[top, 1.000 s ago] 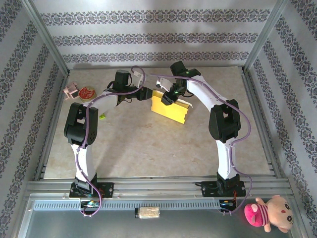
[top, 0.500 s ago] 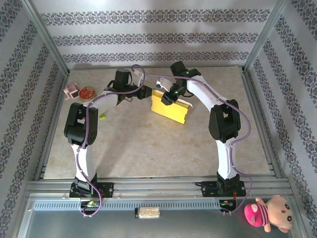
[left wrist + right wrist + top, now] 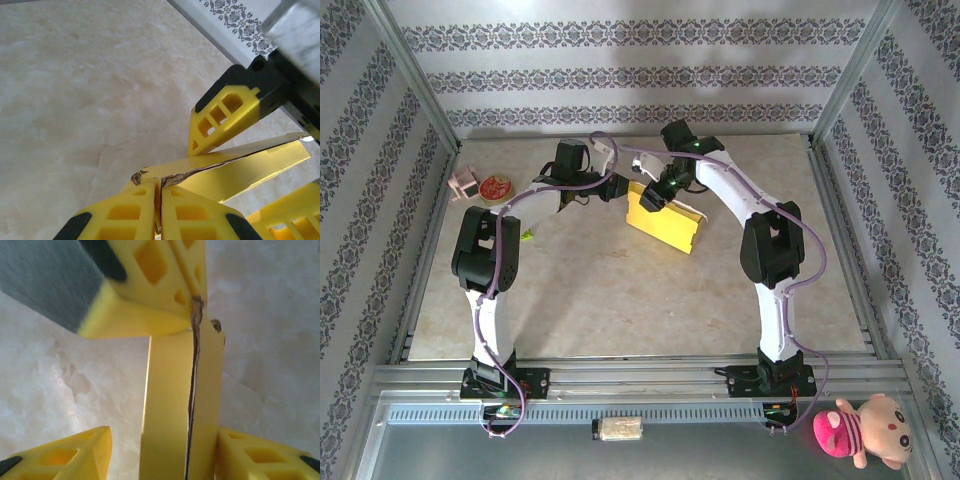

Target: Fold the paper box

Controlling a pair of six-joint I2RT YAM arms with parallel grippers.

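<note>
The paper box (image 3: pixel 667 224) is a flat yellow box standing on edge at the table's far middle. My left gripper (image 3: pixel 623 188) reaches it from the left. In the left wrist view that gripper (image 3: pixel 161 184) is shut on the torn corner of the box (image 3: pixel 240 170). My right gripper (image 3: pixel 655 196) comes down over the box's upper edge. In the right wrist view the right gripper (image 3: pixel 162 442) stands open around the box (image 3: pixel 170 390). One fingertip (image 3: pixel 260 455) touches the box and the other (image 3: pixel 70 452) stands clear of it.
A round red tin (image 3: pixel 497 187) and a small pink object (image 3: pixel 465 183) sit at the far left of the table, with a small green bit (image 3: pixel 527 235) nearer. Metal rails and patterned walls frame the table. A pink plush toy (image 3: pixel 860 428) lies off the table at the near right.
My left gripper has closed onto the box's corner. My right gripper's jaws have spread apart and loosened from the box, and its wrist has shifted slightly back.
</note>
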